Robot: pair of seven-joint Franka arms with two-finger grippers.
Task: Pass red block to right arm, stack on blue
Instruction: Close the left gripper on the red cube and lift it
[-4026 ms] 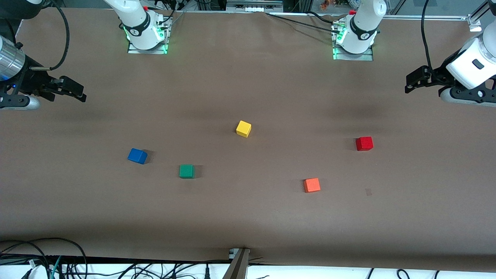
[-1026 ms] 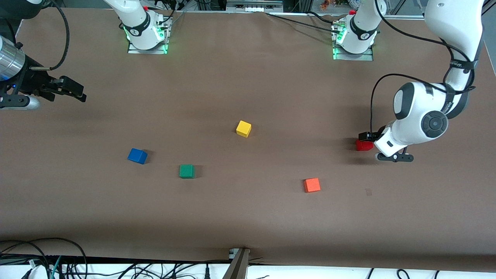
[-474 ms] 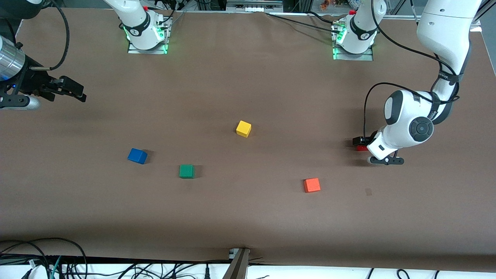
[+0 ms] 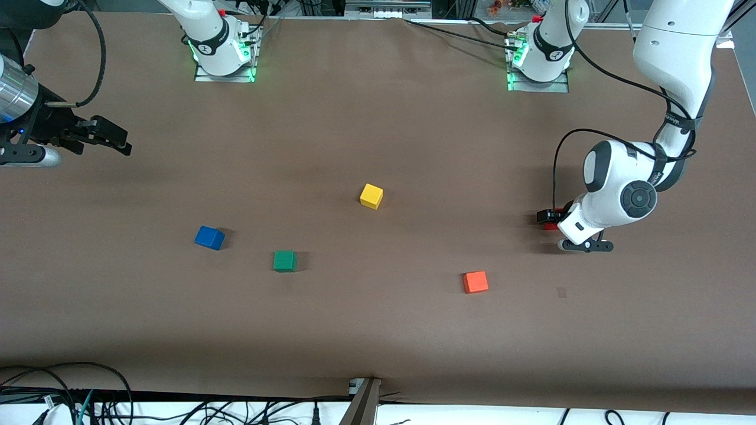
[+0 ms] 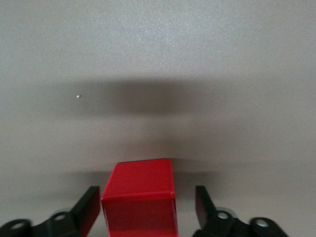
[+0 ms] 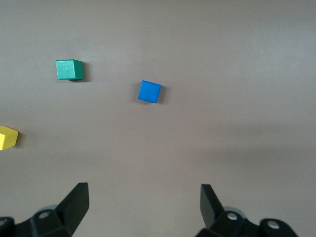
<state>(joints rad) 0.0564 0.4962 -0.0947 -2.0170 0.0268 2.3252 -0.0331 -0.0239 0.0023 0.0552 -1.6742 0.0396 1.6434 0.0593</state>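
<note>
The red block (image 4: 550, 225) rests on the table toward the left arm's end, mostly hidden by the left wrist in the front view. My left gripper (image 4: 553, 222) is down around it. In the left wrist view the red block (image 5: 140, 197) sits between the fingers of the left gripper (image 5: 147, 203); one finger is against its side and a narrow gap shows at the other. The blue cube (image 4: 209, 237) lies toward the right arm's end, also seen as the blue cube (image 6: 149, 92). My right gripper (image 4: 121, 141) waits open and empty above that end, its own view showing the right gripper (image 6: 143, 200).
A yellow cube (image 4: 371, 196) lies mid-table. A green cube (image 4: 284, 260) sits beside the blue one, nearer the front camera. An orange-red cube (image 4: 475, 281) lies nearer the front camera than the red block. Cables run along the front table edge.
The left arm swung in from the table's end and came down over the red block, and its fingers have narrowed around it. The right arm and the other cubes have not moved.
</note>
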